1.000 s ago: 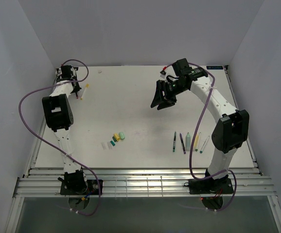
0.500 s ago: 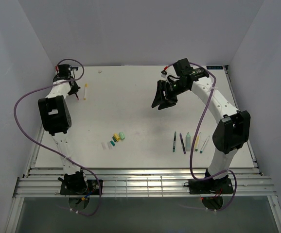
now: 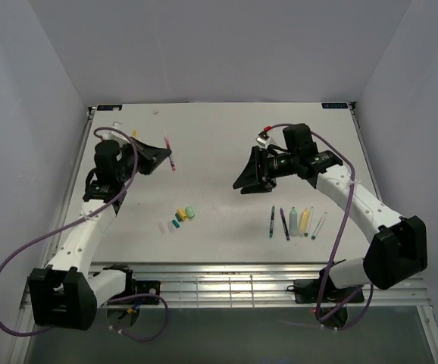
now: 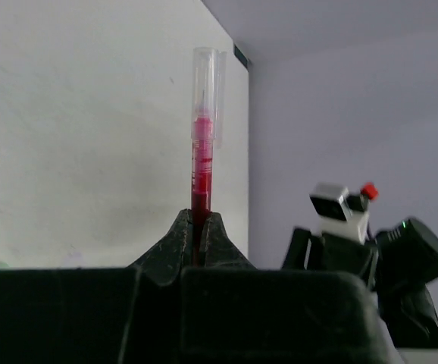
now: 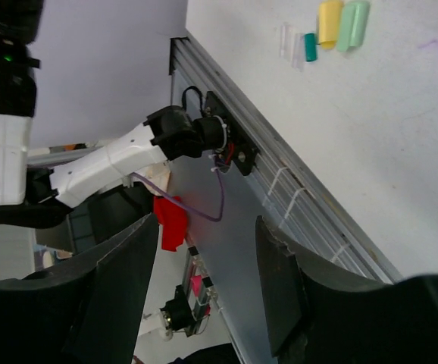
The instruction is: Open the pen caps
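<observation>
The left gripper (image 4: 199,227) is clamped on a red pen (image 4: 201,163) held up beyond the loose pen caps (image 3: 183,216). Its clear cap (image 4: 208,76) points away from the right gripper (image 3: 243,176), whose jaws stand apart, probably ready to pull it off. The other pens (image 3: 293,221) lie in a row to the right of those caps.
</observation>
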Available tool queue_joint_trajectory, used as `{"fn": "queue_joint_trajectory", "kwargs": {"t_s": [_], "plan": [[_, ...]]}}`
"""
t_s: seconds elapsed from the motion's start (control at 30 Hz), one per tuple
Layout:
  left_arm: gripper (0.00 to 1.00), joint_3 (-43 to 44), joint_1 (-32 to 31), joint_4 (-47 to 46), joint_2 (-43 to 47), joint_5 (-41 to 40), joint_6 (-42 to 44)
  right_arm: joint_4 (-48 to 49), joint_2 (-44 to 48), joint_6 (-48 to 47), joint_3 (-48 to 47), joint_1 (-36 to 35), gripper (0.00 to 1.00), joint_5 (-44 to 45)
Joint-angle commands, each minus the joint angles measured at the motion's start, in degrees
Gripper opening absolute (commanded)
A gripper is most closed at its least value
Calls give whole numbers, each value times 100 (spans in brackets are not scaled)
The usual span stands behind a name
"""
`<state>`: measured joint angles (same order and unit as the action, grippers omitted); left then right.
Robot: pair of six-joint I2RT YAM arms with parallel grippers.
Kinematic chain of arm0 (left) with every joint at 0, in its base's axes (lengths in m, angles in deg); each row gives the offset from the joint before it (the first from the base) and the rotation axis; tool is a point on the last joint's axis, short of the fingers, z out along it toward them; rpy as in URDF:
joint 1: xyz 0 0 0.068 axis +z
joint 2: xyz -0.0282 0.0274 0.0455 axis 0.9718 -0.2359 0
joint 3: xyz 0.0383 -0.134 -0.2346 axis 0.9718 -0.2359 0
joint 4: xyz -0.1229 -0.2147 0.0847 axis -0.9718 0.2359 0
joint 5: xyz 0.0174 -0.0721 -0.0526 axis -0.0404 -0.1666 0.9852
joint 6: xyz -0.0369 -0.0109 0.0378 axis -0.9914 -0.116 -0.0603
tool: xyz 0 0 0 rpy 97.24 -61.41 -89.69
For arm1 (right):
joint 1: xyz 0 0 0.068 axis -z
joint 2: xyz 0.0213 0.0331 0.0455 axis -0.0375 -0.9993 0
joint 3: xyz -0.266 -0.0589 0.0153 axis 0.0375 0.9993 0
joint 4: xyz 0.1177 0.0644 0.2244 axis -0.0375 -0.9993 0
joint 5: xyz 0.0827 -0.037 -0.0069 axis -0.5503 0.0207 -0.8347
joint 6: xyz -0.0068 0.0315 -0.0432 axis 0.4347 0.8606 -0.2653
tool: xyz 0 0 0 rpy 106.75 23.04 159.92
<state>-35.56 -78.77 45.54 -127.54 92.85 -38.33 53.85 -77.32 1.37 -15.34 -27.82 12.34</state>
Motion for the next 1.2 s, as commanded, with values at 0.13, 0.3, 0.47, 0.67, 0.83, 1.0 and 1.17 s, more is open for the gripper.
{"fn": "queue_joint_trajectory", "kwargs": {"t_s": [0.13, 0.3, 0.47, 0.67, 0.83, 1.0, 1.17], "plan": [[0, -268, -1384, 26, 729, -148, -757, 2186, -153, 1236, -82, -701, 62, -221], [0, -364, -1736, 35, 948, -340, -906, 2475, -513, 1332, -566, -843, 63, 166], [0, -329, -1745, 44, 975, -402, -924, 3143, -698, 1702, -575, -1124, 63, 386], [0, -259, -1745, 35, 879, -279, -1064, 3231, -1076, 1693, -988, -1379, 60, 764], [0, -373, -1745, 0, 940, -68, -1178, 3257, -1375, 1745, -1155, -1599, 55, 931], [0, -470, -1745, -26, 1063, 38, -1258, 3477, -1551, 1834, -1111, -1783, 40, 1028], [3, -409, -1736, -70, 941, 379, -1249, 3477, -1534, 1790, -1068, -1863, 8, 1133]]}}
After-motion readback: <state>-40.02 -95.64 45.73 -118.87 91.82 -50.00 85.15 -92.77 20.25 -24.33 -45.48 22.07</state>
